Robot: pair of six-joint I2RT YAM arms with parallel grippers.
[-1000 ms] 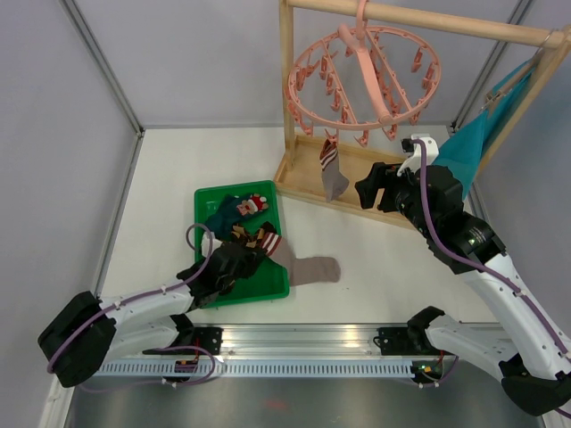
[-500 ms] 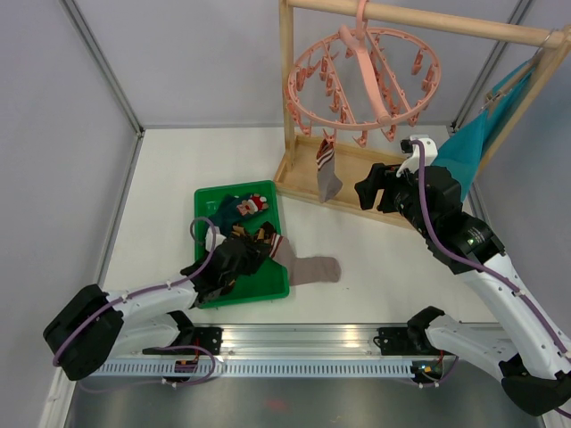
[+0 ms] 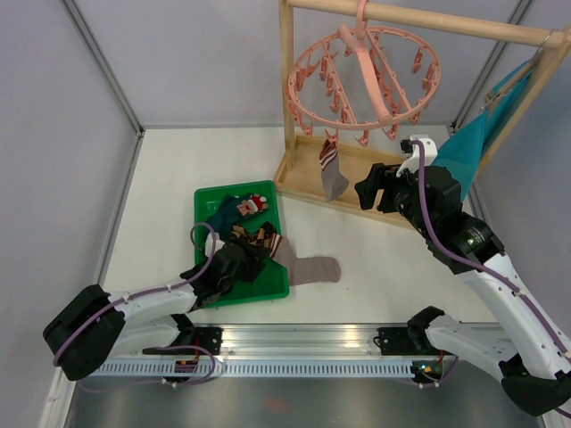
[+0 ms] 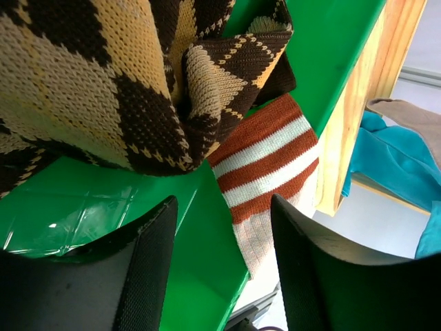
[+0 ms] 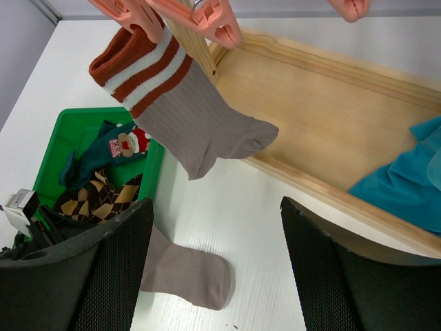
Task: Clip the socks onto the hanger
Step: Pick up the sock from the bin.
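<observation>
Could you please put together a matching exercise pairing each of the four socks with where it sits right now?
Socks:
1. argyle sock
2. dark teal sock
3. far grey sock
4. near grey sock

Places:
A. cuff on the green tray's rim, foot on the table
B. clipped to the pink hanger
C. in the tray, just ahead of the left gripper
D. at the tray's far end

Pairs: 1-C, 2-D, 3-B, 4-A

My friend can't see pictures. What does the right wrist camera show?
A grey-brown sock with a red-and-white striped cuff hangs from a pink clip. Below it, a matching sock lies on the white table, and a green tray holds more socks. The right gripper is open.
</observation>
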